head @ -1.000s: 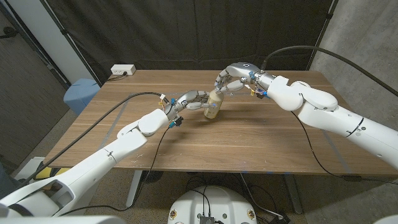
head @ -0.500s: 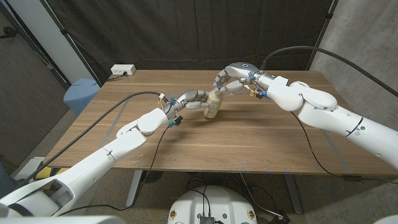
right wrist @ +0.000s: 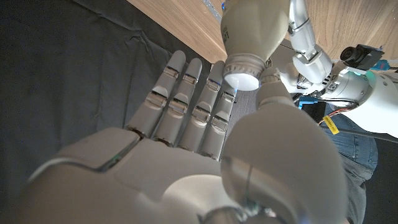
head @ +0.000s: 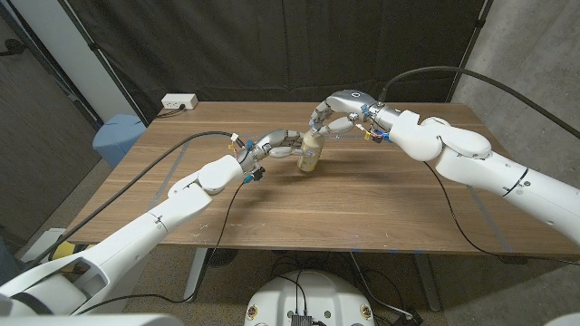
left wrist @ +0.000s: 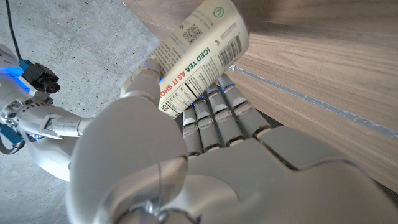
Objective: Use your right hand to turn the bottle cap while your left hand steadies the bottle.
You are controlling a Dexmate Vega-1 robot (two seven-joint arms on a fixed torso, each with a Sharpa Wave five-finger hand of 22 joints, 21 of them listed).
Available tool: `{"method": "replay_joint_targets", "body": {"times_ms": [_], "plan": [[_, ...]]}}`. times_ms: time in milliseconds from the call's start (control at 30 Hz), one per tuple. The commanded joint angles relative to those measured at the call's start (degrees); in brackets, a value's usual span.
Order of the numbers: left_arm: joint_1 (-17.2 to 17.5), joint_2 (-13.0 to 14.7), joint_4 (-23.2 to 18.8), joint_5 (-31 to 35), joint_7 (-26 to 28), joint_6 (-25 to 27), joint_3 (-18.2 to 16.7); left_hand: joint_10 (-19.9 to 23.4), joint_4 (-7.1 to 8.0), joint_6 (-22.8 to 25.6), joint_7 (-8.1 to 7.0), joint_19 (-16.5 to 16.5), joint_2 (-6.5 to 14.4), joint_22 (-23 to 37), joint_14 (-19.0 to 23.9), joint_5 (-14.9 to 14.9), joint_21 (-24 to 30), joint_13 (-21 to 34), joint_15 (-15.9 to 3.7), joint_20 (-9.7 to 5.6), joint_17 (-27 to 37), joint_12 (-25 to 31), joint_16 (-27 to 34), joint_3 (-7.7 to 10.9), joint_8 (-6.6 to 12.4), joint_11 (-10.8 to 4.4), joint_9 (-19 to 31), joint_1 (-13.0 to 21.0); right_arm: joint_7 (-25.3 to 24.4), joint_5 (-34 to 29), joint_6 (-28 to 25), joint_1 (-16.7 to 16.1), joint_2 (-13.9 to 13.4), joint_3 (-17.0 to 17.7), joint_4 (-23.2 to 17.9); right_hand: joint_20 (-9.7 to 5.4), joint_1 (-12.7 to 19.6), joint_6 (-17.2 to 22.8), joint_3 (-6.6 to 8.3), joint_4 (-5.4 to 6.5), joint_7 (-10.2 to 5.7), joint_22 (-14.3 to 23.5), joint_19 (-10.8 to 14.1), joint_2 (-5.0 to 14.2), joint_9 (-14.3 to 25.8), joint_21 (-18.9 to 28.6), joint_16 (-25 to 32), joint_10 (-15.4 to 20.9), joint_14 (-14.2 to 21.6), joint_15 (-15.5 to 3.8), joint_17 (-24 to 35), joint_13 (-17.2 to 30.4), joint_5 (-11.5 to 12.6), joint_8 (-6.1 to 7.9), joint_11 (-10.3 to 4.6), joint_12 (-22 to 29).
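Small beige plastic iced-tea bottle (head: 309,155) with printed label, upright near the table's middle: probably light and stiff, its smooth wall likely slippery, so best braced around the labelled body. Left hand (head: 275,145) wraps fingers and thumb round that body. Right hand (head: 337,111) pinches the white screw cap (right wrist: 242,79) between thumb and fingers, the proper purchase. Brown wooden table (head: 381,199); black curtain (head: 272,45) behind; white power strip (head: 178,102) at far edge

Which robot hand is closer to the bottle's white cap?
Right. The right robot hand has its fingers around the cap, while the left robot hand grips the bottle lower on its body.
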Motion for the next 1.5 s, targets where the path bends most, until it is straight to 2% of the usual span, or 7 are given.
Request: {"method": "replay_joint_targets", "body": {"times_ms": [33,367,600,900,1500], "plan": [[-0.92,-0.08,1.17,-2.08,-3.1,-1.12,-0.11,0.42,0.78,0.48,0.05,0.63,1.13,0.01,0.62,0.3,0.26,0.11,-1.51,-0.09,0.14,0.34,0.42,0.92,0.45,-0.18,0.06,0.91,-1.15,-0.77,4.15,1.02,0.25,-0.29,2.69,-0.51,7.07,4.64,0.79,-0.18,-3.45,0.3,-0.1,5.89,0.14,0.1,0.03,2.17,-0.02,-6.13,0.15,0.25,0.39,0.15,-1.71,-0.05],[-2.12,-0.73,3.11,-6.79,-8.37,-1.94,-0.56,0.64,0.92,0.73,0.21,1.17,1.11,0.02,1.22,0.27,0.48,0.12,-1.42,-0.11,0.14,0.34,0.53,0.91,0.5,-0.07,0.07,0.72,-3.14,-2.13,7.09,1.22,-0.1,-0.05,3.84,-1.3,8.63,5.54,1.35,-0.39,-3.34,0.39,-0.42,6.44,0.04,0.09,0.09,2.6,0.1,-6.56,0.27,0.4,0.43,0.25,-1.6,0.01],[-2.7,-0.24,2.83,-7.65,-10.42,-1.09,-1.02,1.02,0.98,0.92,0.28,1.45,1.09,0.02,1.54,0.26,0.6,0.12,-1.38,0.01,0.14,0.42,0.55,0.94,0.54,0.06,0.07,0.66,-4.22,-2.95,9.05,1.42,-0.4,0.09,4.45,-1.51,9.16,5.96,1.38,-0.45,-3.31,0.43,-0.33,6.4,0.03,0.19,0.18,2.72,0.16,-6.72,0.38,0.58,0.42,0.33,-1.53,0.1],[-2.91,0.18,2.46,-7.76,-11.56,0.21,-1.17,1.1,1.03,0.97,0.33,1.56,1.04,0.02,1.77,0.25,0.65,0.13,-1.34,0.12,0.13,0.36,0.5,0.98,0.51,0.15,0.08,0.58,-6.6,-3.66,12.43,1.78,-0.22,0.17,6.22,-2.39,10.35,7.99,0.87,-0.38,-3.21,0.55,1.19,5.78,-0.15,0.99,0.85,3.22,1.33,-6.79,0.77,1.11,0.46,0.79,-1.35,0.51],[-4.24,0.48,3.65,-9.02,-15.32,1.72,-1.15,1.15,1.13,0.99,0.57,1.68,0.97,0.02,1.91,0.24,0.7,0.14,-1.14,0.24,0.12,0.23,0.34,1.02,0.42,0.27,0.08,0.42,-7.38,-4.17,15.29,1.83,-1.8,1.26,6.89,-3.31,11.19,9.05,-0.04,0.59,-3.17,0.82,0.96,5.32,-0.22,1.34,0.67,2.39,2.05,-6.72,0.73,1.74,1.11,0.68,-1.22,0.38]]}}
